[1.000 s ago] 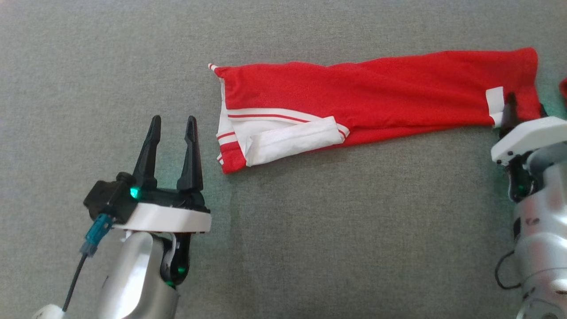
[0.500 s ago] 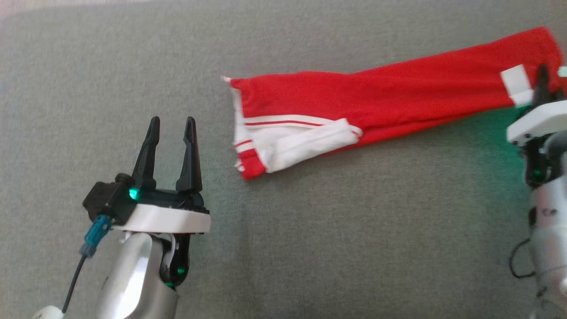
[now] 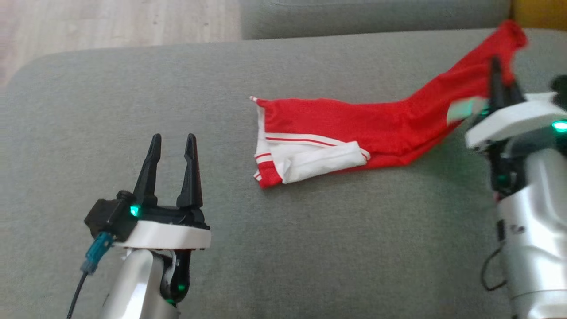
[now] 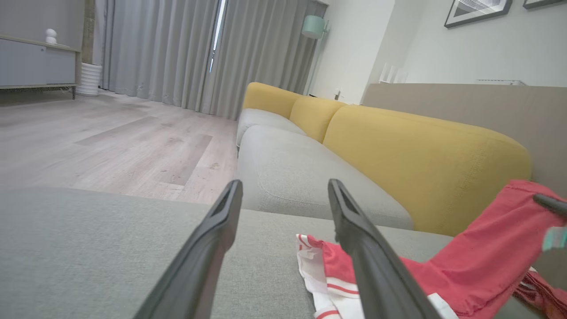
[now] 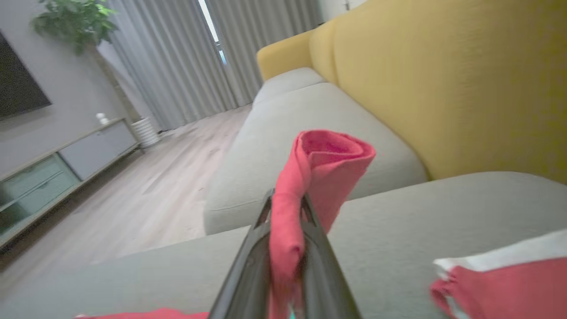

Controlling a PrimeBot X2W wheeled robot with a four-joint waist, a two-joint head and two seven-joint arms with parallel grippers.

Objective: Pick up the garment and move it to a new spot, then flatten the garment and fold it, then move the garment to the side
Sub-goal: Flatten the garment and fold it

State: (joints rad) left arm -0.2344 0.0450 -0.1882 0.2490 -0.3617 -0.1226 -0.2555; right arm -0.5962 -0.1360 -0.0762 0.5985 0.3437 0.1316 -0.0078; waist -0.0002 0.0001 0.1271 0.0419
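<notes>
1. Red garment with white stripes: striped left end flat on grey seat cushion; right end raised off cushion, drawn up to right tool.
2. Right tool: narrow, clamped on red cloth near garment's right end, with a loop of cloth standing above its fingertips.
3. Left tool: spread wide, holding nothing, above cushion to left of striped end and well apart from it.
4. Right wrist view: pinch seen close, red fold rolled over between dark fingers; further red-and-white cloth at lower right, link to main piece not discernible; plant and low cabinet beyond.
5. Left wrist view: garment seen side-on, climbing from cushion toward upper right in front of yellow backrest; lift plainer here than from above.
6. Head view: whole run of garment from striped end to pinch, both tools in one frame.
7. Against one second earlier: garment then flat along its full length, right tool low at that end beside white tag; now end lifted and gripped. Left tool unchanged, wide. Head camera tilted up since, bringing wooden floor into top of frame; no such shift of the cushion itself.
</notes>
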